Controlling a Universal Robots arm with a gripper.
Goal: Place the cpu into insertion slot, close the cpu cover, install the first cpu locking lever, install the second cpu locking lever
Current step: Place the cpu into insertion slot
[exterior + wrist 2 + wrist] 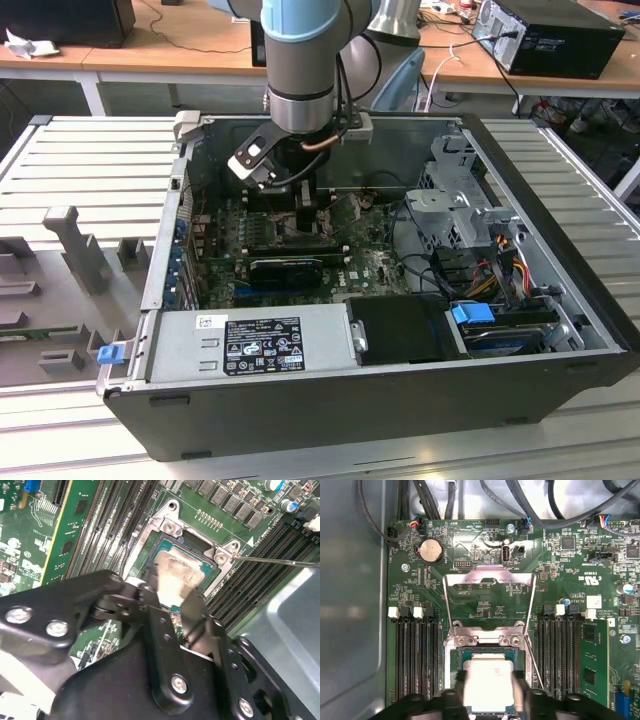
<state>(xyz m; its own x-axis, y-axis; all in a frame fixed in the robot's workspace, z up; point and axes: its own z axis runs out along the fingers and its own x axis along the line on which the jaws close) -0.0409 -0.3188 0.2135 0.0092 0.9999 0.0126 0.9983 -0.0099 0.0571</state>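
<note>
end effector narrow, fingers pinching cpu by 2 opposite edges. cpu in or just over slot, inside open pc case; fully seated or not, cannot tell. cover flipped open, tilted up off board beyond slot; not yet closed. risks: cpu tilted or rotated at release, so corner rides rim and bends pins; downward push while misaligned, same damage; fingers dragging cpu back out on opening; thin lever near, could snag.
</note>
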